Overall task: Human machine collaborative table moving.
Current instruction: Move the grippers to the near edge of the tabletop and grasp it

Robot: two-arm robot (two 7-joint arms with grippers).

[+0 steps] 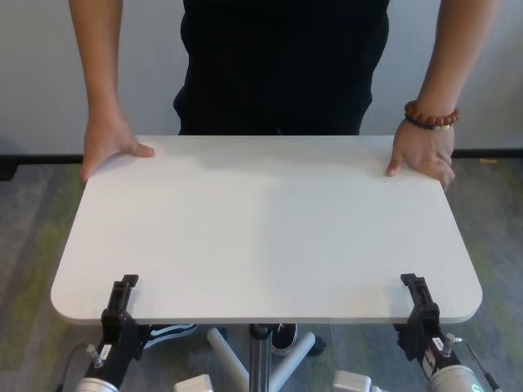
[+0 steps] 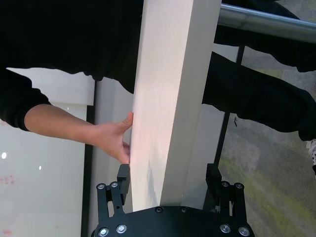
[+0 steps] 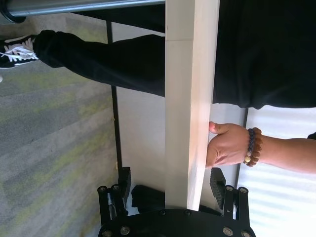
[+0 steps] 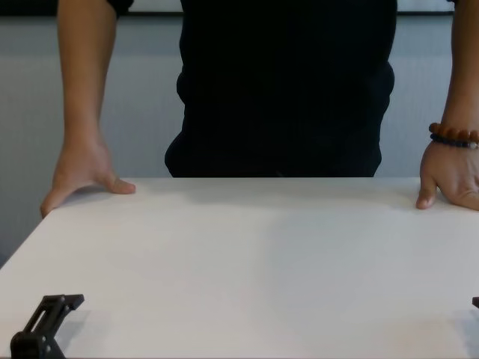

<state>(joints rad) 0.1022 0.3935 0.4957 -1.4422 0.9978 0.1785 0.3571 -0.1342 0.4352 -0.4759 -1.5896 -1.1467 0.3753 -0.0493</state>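
So closest to the robot, the left gripper (image 1: 122, 300) sits at the near edge of the table (image 1: 270, 229), close to its left corner, with one black finger (image 2: 123, 178) on each face of the slab. In the left wrist view the fingers (image 2: 214, 177) straddle the white edge, though whether they actually press on it is hard to tell. Same deal for the right gripper (image 1: 418, 298) near the right corner: fingers (image 3: 217, 182) on either side of the tabletop edge, looking like a clamp on the board.

Under the near edge you can see the slim metal post (image 1: 260, 359) and a pale star-shaped base (image 1: 237, 359) on grey-green carpet (image 1: 33, 237), plus a dark sneaker (image 1: 170, 331).

The tabletop itself is bare and sits level between the two parties.

At the far edge stands the human (image 1: 286, 65) in a black top. Both hands grip the far corners: one hand (image 1: 110, 149) on the robot's left, thumb lying on top and fingers wrapped over the side, and the other hand (image 1: 423, 155) on the right, same grip, wearing a brown beaded bracelet (image 1: 431, 116). A pale wall (image 1: 33, 73) is behind.
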